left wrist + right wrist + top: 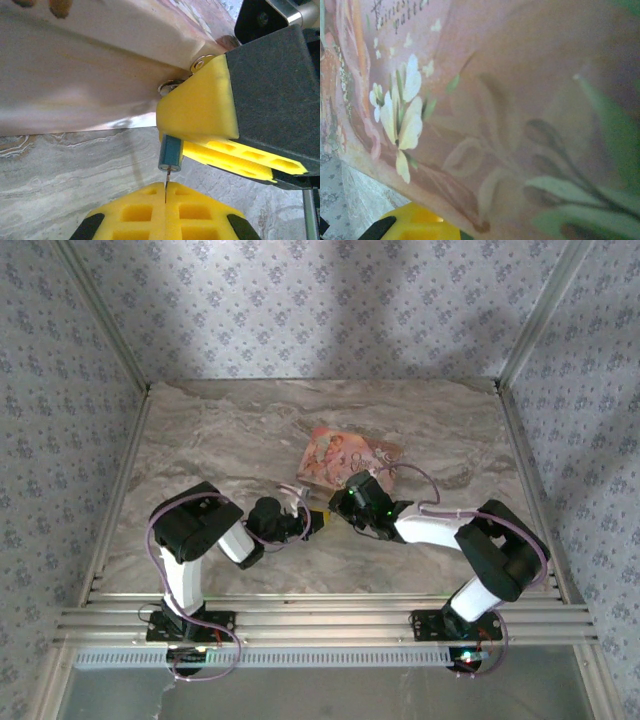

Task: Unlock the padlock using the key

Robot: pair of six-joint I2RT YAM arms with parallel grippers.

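**Key blade meets the end of the padlock beside the floral box**

In the top view both arms reach inward and meet just in front of the pink floral box, which lies on the marbled surface. There the left gripper and the right gripper sit nearly tip to tip.

The left wrist view shows the padlock as a small dark blue-green cylinder, just beside the box's wall and raised off the surface. Its long axis runs almost upright in that frame, leaning slightly. Its upper part is buried between the yellow fingers of the right gripper, which is clamped around it. Its free lower end faces the left gripper. Small metal fittings show on the box just above the right gripper.

The left gripper is closed tight on the key. Only a thin metal blade shows, rising from between its fingertips in line with the padlock's axis. The blade's tip reaches the padlock's lower end face; how far in it goes cannot be told.

The right wrist view sits close against the box's printed flowers, blurred, with one yellow finger at the bottom edge.
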